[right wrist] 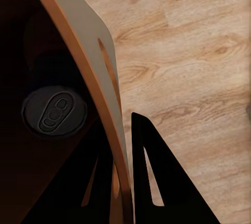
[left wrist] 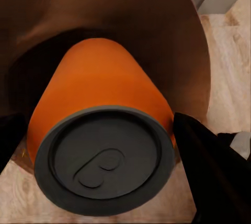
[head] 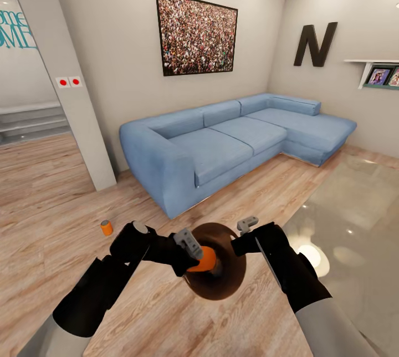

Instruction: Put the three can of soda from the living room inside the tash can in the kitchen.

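We're in the living room at the loading step: our left gripper (head: pixel 195 253) is clenched on an orange can (head: pixel 206 260) at the mouth of the bin (head: pixel 230 285), lower centre of the head view; our right gripper (right wrist: pixel 121 182) pinches the bin's rim, one finger inside, one outside. A dark can (right wrist: pixel 54 112) already sits inside the bin; another orange can (head: pixel 106 228) stands on the floor (head: pixel 50 202) at lower left. Next we'd judge: release into the bin, then fetch the floor can.

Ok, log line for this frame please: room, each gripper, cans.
room: living room | left gripper: orange can over trash can | right gripper: clamped on rim | inside: one can | floor: orange can
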Tool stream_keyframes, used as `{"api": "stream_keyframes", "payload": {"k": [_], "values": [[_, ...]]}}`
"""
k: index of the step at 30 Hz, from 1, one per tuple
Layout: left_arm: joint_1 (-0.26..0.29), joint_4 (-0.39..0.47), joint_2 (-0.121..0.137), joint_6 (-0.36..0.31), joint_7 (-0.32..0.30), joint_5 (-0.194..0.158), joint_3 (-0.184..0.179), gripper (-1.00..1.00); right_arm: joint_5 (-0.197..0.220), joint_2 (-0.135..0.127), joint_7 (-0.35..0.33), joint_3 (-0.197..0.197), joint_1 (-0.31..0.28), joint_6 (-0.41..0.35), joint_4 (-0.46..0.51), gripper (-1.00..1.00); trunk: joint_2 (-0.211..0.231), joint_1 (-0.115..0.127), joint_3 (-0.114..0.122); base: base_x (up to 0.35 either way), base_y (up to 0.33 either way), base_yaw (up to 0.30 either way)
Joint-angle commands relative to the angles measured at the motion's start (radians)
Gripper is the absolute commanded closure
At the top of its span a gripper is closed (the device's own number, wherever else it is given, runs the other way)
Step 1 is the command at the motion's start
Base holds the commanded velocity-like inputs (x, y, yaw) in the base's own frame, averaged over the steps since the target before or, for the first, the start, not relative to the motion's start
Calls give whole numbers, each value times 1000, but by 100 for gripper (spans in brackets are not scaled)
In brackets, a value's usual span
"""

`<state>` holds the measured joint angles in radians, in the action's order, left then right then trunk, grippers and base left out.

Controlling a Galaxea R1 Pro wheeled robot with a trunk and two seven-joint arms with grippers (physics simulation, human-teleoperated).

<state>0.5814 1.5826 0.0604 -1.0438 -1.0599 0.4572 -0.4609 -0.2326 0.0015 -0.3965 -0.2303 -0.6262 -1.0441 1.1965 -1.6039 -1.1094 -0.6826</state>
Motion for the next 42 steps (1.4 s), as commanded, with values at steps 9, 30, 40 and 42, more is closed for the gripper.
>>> {"api": "stream_keyframes", "payload": {"k": [9, 30, 40, 42], "values": [[-1, -23, -2, -3, -3, 57, 1, 100, 23, 0, -5, 0, 0, -3, 1, 100, 0, 0, 0, 0, 0, 0], [-1, -132, -78, -3, 31, 67, -2, 100, 21, 2, -4, -2, 0, -3, 2, 100, 0, 0, 0, 0, 0, 0], [0, -183, -119, -3, 82, 66, -5, 100, 21, 4, -4, -3, 0, -3, 2, 100, 0, 0, 0, 0, 0, 0], [0, -186, -121, -3, 93, 66, -5, 100, 21, 4, -4, -3, 0, -3, 2, 100, 0, 0, 0, 0, 0, 0]]}}
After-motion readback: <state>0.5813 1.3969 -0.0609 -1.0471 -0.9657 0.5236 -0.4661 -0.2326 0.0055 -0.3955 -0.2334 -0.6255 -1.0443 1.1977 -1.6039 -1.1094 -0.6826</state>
